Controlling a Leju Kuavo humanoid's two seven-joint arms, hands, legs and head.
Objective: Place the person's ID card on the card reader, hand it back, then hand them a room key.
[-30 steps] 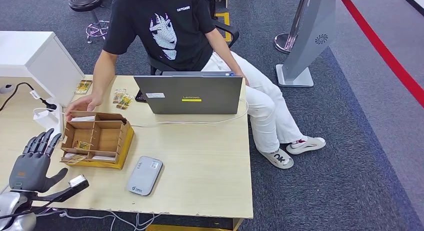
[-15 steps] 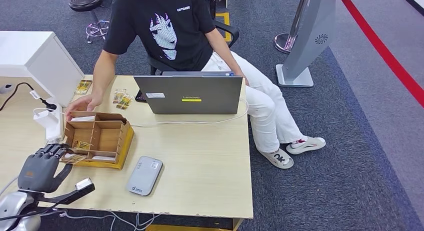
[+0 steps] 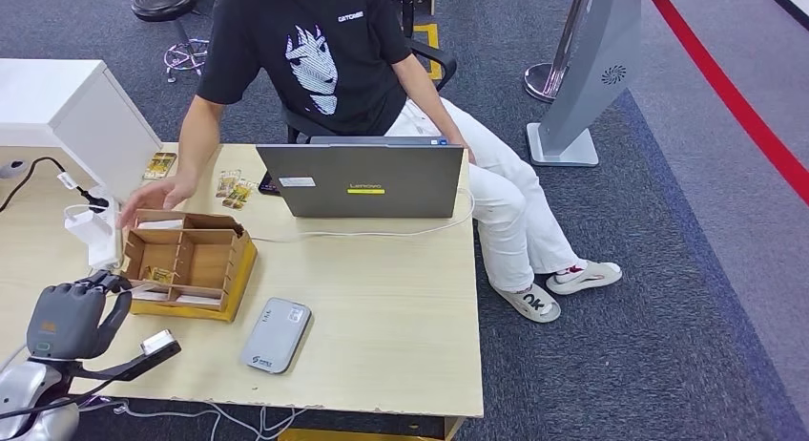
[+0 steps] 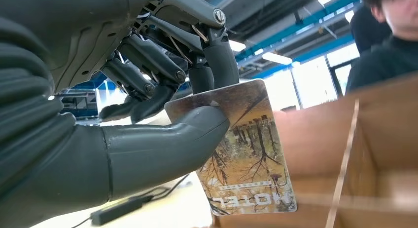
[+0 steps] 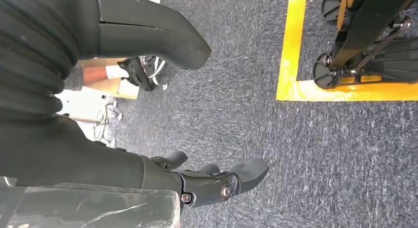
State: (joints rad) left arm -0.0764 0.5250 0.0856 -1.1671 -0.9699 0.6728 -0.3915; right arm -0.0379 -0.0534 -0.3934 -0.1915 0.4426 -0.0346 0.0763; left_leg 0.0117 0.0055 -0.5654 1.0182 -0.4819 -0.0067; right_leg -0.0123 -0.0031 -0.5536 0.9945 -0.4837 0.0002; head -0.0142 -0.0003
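Observation:
My left hand (image 3: 72, 319) is at the near left corner of the wooden key box (image 3: 240, 258), fingers curled. In the left wrist view the left hand (image 4: 123, 95) pinches a room key card (image 4: 246, 154), printed with trees and the word HOTEL, between thumb and fingers, next to the box wall (image 4: 374, 139). The grey card reader (image 3: 277, 334) lies flat on the table to the right of the box, with nothing on it. The person's hand (image 3: 153, 190) hovers just behind the box. My right hand (image 5: 207, 183) hangs over the carpet, fingers apart and holding nothing.
A grey laptop (image 3: 363, 180) stands at the table's far edge in front of the seated person. Loose key cards (image 3: 232, 188) lie behind the box, with another card (image 3: 159, 164) further left. A white cabinet (image 3: 67, 107) and a black cable (image 3: 38, 169) are at the left.
My left hand went from raised with fingers spread to down at the box's corner and closed on a key card. The person's hand lifted slightly off the box's back edge.

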